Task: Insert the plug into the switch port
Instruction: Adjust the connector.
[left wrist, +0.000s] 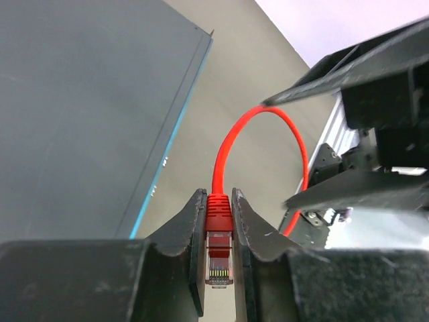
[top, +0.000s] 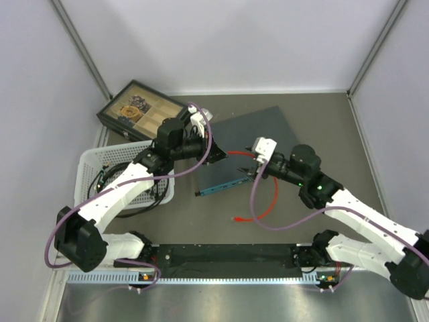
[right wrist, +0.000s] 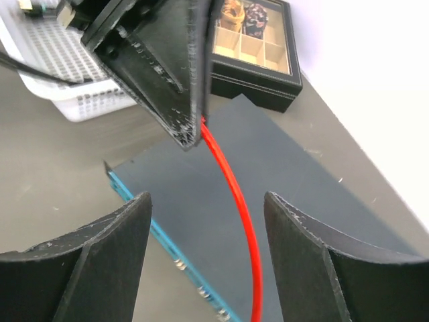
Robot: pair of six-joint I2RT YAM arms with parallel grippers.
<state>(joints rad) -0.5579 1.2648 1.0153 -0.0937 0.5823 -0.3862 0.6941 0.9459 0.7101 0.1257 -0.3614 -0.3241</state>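
Observation:
My left gripper (left wrist: pixel 219 228) is shut on a red plug (left wrist: pixel 219 245) with a clear tip, held nearly level between its fingers (left wrist: pixel 190 235). Its red cable (left wrist: pixel 268 115) loops away toward my right gripper. The switch (top: pixel 258 134), a flat dark blue-grey box, lies mid-table with its teal socket edge (top: pixel 224 184) facing the arms. In the top view my left gripper (top: pixel 216 154) hovers over the switch's left part. My right gripper (right wrist: pixel 208 268) is open, with the red cable (right wrist: pixel 234 194) hanging between its fingers (right wrist: pixel 110 261), over the switch (right wrist: pixel 281 181).
A black compartmented tray box (top: pixel 141 111) stands at the back left. A white basket (top: pixel 124 178) with cables sits left of the switch. The cable's free end (top: pixel 236 219) lies on the table in front of the switch. Grey walls enclose the table.

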